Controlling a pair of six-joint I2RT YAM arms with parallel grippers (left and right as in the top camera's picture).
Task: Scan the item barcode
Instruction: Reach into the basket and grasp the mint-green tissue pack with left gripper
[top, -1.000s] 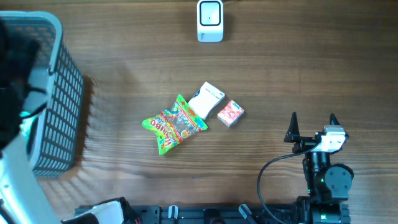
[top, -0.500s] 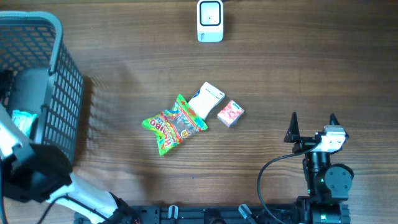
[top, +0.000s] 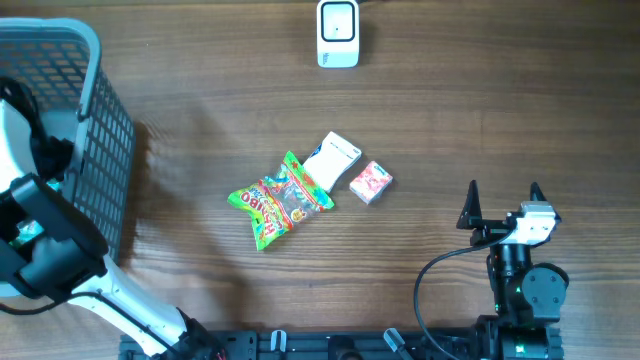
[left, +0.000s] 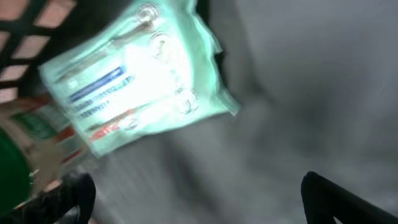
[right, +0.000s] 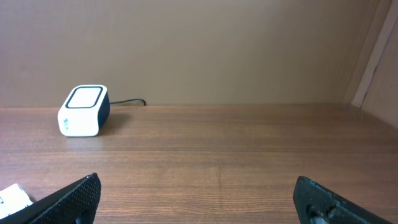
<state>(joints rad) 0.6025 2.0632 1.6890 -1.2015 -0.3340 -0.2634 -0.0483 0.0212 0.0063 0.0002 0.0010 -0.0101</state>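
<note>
The white barcode scanner (top: 338, 33) stands at the table's far edge and shows as a small white box (right: 84, 111) in the right wrist view. Three items lie mid-table: a green candy bag (top: 280, 200), a white box (top: 332, 160) and a small pink packet (top: 370, 182). My left gripper (left: 196, 180) is open inside the grey basket (top: 105, 150), above its floor, with nothing between its fingers. A pale green packet (left: 137, 74) lies just ahead of it. My right gripper (top: 503, 195) hangs open and empty near the front right, apart from the items.
The left arm (top: 50, 245) leans over the basket's front part and hides much of its inside. A red and green pack (left: 25, 130) lies beside the pale green packet. The scanner's cable (right: 127, 101) runs off behind it.
The left arm has swung over the basket from its far left side toward the front. The right arm and the items on the table have not moved.
</note>
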